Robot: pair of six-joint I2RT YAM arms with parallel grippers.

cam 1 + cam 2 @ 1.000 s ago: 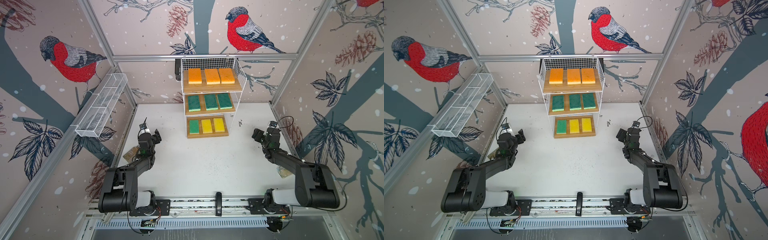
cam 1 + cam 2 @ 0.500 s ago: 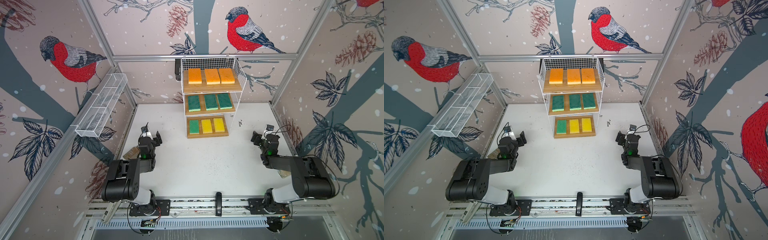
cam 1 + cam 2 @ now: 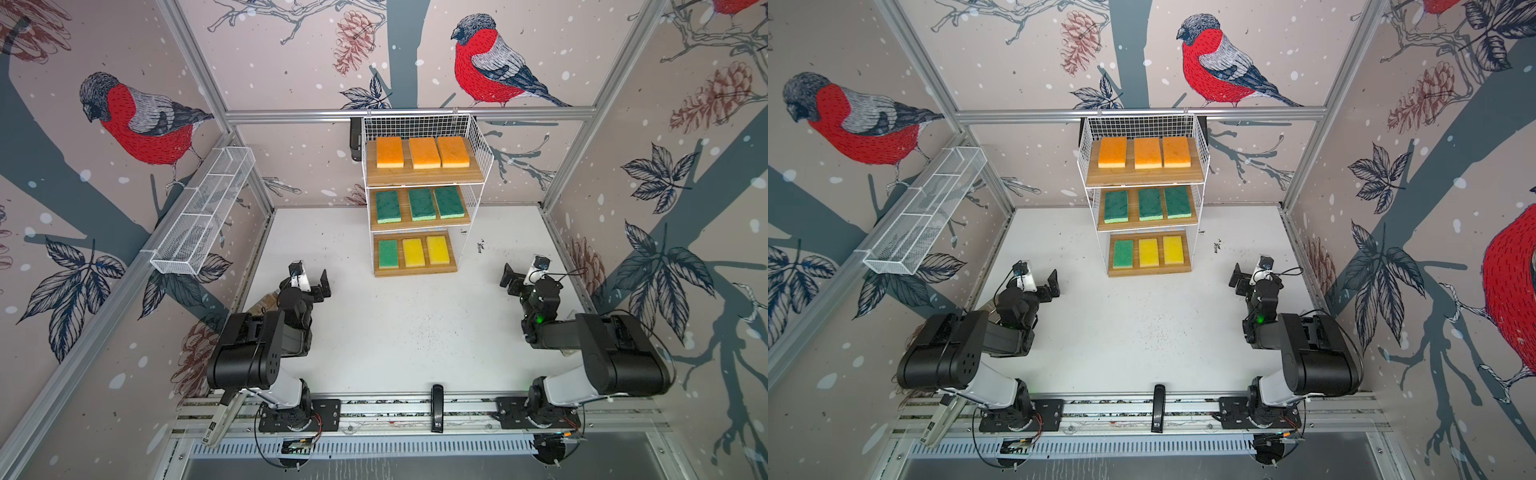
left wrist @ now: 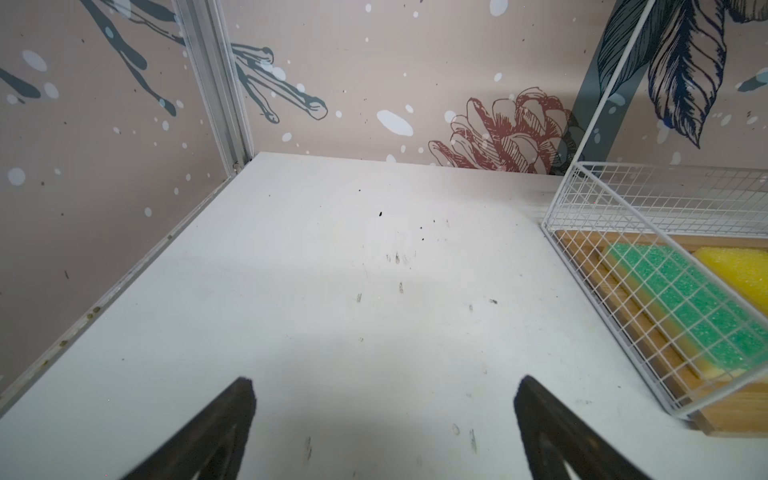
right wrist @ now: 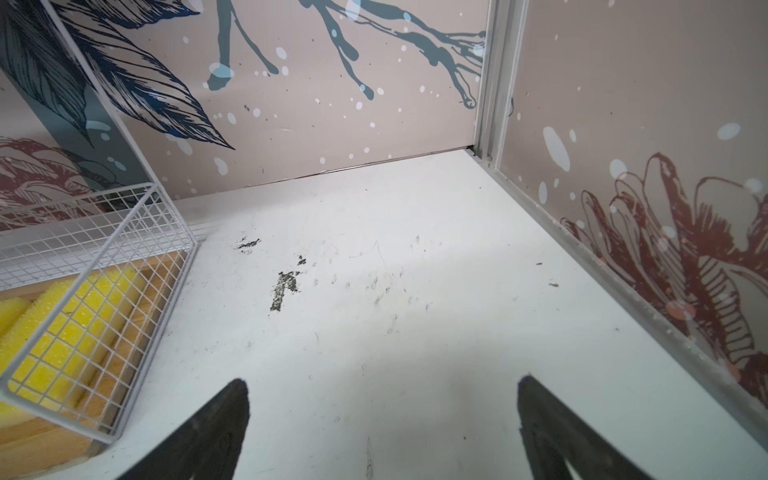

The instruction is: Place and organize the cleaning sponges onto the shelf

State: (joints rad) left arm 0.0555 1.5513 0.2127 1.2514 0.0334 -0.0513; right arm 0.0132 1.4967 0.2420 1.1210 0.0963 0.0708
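Left gripper [image 4: 384,390]: only two blurred dark fingertips are shown in the left wrist view; the rest is cut off by the picture's edge.
Right gripper [image 5: 382,390]: only blurred tips are shown in the right wrist view; the rest is cut off.
Shelf [image 4: 590,208]: cropped in both wrist views.
Green sponge [image 4: 685,303]: seen through the wire grid in the left wrist view.
Yellow sponge [image 4: 739,270]: cut by the picture's edge.
Bottom board [image 3: 415,269]: its rear is hidden under the middle board [image 3: 419,224] in both top views.
Brownish thing [image 3: 266,300]: mostly hidden behind the left arm [image 3: 249,353]; it cannot be identified.
Black thing [image 3: 355,139]: partly hidden behind the shelf; it cannot be identified.
Dark marks [image 3: 482,247]: too small to be told.
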